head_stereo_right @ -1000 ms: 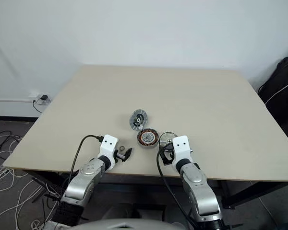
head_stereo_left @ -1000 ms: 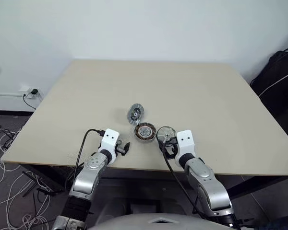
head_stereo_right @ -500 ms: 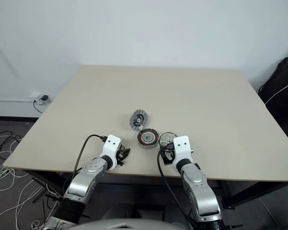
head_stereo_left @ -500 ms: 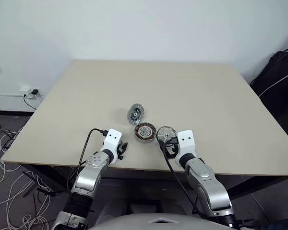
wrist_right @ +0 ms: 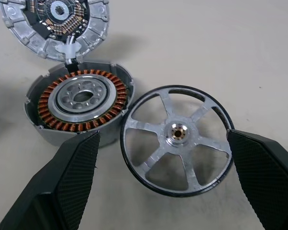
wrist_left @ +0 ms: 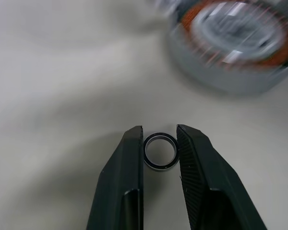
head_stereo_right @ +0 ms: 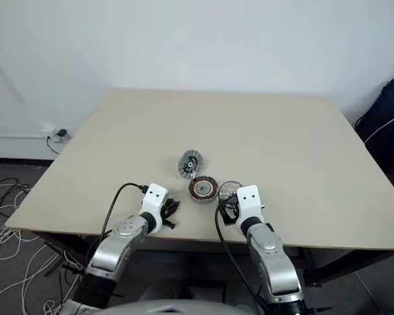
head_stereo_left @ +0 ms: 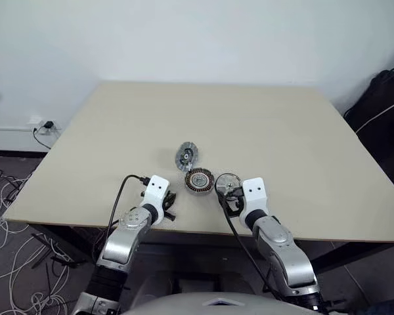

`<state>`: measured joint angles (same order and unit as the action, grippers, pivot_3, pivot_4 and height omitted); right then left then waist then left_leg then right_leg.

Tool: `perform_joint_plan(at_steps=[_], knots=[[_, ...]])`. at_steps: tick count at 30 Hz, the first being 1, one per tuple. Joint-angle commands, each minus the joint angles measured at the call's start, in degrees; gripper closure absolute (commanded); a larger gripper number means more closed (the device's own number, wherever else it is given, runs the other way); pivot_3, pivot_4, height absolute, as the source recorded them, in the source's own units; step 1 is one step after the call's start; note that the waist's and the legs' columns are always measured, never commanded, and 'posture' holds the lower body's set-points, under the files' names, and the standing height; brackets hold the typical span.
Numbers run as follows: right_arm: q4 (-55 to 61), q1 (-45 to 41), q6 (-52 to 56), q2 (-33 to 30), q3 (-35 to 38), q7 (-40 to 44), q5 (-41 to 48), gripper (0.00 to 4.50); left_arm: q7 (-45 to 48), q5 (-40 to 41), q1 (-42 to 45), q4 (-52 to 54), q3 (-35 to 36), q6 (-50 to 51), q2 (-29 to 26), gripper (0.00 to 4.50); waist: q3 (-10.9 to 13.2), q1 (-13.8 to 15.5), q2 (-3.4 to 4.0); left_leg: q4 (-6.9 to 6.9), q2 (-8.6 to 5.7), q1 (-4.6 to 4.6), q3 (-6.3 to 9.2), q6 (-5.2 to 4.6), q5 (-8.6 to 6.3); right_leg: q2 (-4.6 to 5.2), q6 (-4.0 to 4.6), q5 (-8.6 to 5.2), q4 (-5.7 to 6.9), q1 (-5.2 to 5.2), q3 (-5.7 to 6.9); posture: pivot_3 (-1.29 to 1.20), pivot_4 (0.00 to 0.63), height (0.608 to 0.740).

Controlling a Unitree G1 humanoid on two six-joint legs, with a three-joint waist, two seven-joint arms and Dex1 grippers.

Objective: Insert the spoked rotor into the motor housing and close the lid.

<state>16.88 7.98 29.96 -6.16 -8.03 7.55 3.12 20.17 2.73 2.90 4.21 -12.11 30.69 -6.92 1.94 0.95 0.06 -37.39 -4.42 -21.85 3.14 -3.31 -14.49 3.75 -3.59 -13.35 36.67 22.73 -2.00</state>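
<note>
Left gripper (wrist_left: 159, 139) narrowed around a small dark metal ring (wrist_left: 160, 151). Right gripper (wrist_right: 161, 143) spread wide, straddling the silver spoked rotor (wrist_right: 177, 140) beside the copper-wound motor housing (wrist_right: 79, 101); slotted silver lid (wrist_right: 53, 21) adjoining.

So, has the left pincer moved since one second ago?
Yes. The left pincer has shifted rightward, closer to the motor housing, which kept its place on the table. Its fingers have narrowed around a small ring.

Even, bright, diffuse light; soft shadows on worktop (head_stereo_left: 262, 131). Left wrist view: housing (wrist_left: 235, 45) motion-blurred beyond sharp small ring (wrist_left: 160, 151). Right wrist view sharp, rotor (wrist_right: 177, 139) glinting mildly.
</note>
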Motion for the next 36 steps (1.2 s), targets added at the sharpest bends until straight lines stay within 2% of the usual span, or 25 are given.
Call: perform_joint_plan(at_steps=[1,7,18,26,34,36], knots=[[1.0,-1.1,-1.6,0.3,0.5,0.1,0.1,0.0,2.9,2.2,3.0,5.3,-1.7,-0.2,0.5,3.83,0.0,-0.1,0.0,0.0,0.0,0.0,0.0,0.0,0.0,-0.01,0.0,0.0,0.0,0.01,0.0,0.0,0.0,0.74],[0.9,-1.1,-1.8,0.4,0.6,0.0,0.2,0.0,3.8,2.5,7.7,3.2,-3.2,-1.3,1.4,3.83,0.0,-0.1,0.01,0.0,0.0,0.0,0.0,0.02,0.0,-0.07,-0.02,0.01,0.02,0.04,0.05,0.0,0.0,0.74],[1.1,-0.9,-2.5,0.6,1.0,-0.5,0.1,0.0,0.8,-1.6,17.7,-15.9,-4.7,-8.2,5.4,3.83,0.0,0.0,-0.01,-0.01,-0.02,0.01,0.01,0.03,0.01,-0.15,-0.29,0.18,0.01,0.02,0.11,0.0,0.0,0.74],[1.8,0.0,-2.8,0.8,1.4,-1.1,0.0,0.0,-1.0,-3.8,20.7,-25.3,-4.3,-11.3,7.0,3.83,0.0,0.1,-0.02,-0.02,-0.02,0.01,0.03,0.03,0.0,-0.13,-0.32,0.19,0.01,0.0,0.13,0.0,0.0,0.74],[1.9,0.2,-2.8,0.9,1.6,-1.2,-0.1,0.0,-0.8,-3.6,20.9,-27.5,-3.1,-11.4,7.8,3.83,0.0,0.1,-0.02,-0.02,-0.02,0.01,0.04,0.03,0.0,-0.12,-0.32,0.2,0.01,0.01,0.13,0.0,0.0,0.74],[1.9,0.1,-2.7,0.9,1.5,-1.3,0.0,0.0,-0.6,-3.4,20.9,-27.5,-2.9,-11.3,7.8,3.12,0.0,0.1,-0.02,-0.02,-0.02,0.01,0.04,0.03,0.0,-0.12,-0.33,0.2,0.01,0.01,0.13,0.0,0.0,0.74]])
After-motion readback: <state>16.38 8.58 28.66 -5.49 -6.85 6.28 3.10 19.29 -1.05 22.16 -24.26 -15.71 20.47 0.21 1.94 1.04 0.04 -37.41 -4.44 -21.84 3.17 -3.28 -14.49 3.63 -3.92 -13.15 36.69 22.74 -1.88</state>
